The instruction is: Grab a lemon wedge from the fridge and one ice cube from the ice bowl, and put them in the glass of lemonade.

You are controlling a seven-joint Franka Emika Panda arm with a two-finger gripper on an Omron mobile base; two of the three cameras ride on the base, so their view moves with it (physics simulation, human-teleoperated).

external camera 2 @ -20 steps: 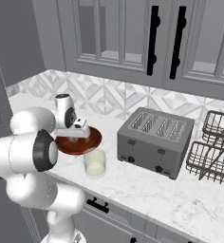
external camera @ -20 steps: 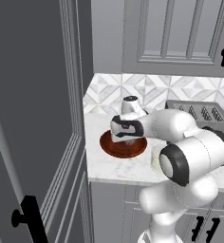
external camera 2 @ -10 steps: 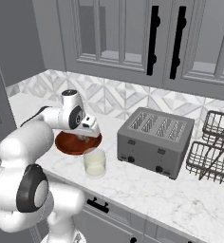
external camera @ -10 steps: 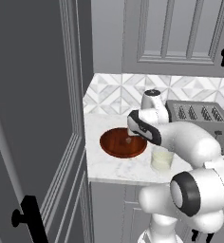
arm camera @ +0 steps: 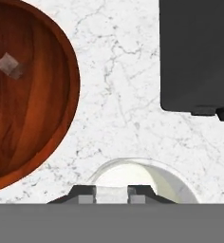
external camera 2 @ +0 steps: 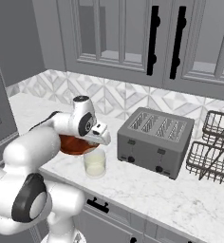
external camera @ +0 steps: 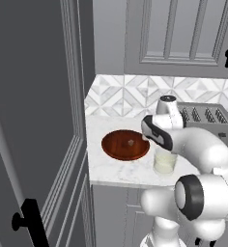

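Note:
My gripper (arm camera: 111,195) hangs just above the glass of lemonade (arm camera: 133,175), shut on a small pale ice cube (arm camera: 111,192) held between its fingertips. In the base views the hand (external camera: 157,135) sits over the short tumbler (external camera: 164,163), which also shows at the counter's front edge (external camera 2: 95,163). The reddish-brown ice bowl (external camera: 125,144) lies just left of the glass with another ice cube (arm camera: 9,65) in it. The arm partly covers the bowl (external camera 2: 73,144) in the right base view. The dark grey fridge (external camera: 38,96) rises left of the counter. The lemon wedge is out of view.
A grey toaster (external camera 2: 154,142) stands right of the glass, close to the hand, and shows as a dark block (arm camera: 197,52) in the hand view. A wire dish rack (external camera 2: 213,152) sits at the far right. Wall cabinets (external camera 2: 166,42) hang above the marble counter (external camera 2: 147,190).
The hand has swung from over the ice bowl to the right and now hovers over the glass, still shut on the ice cube. Bowl and glass have not moved.

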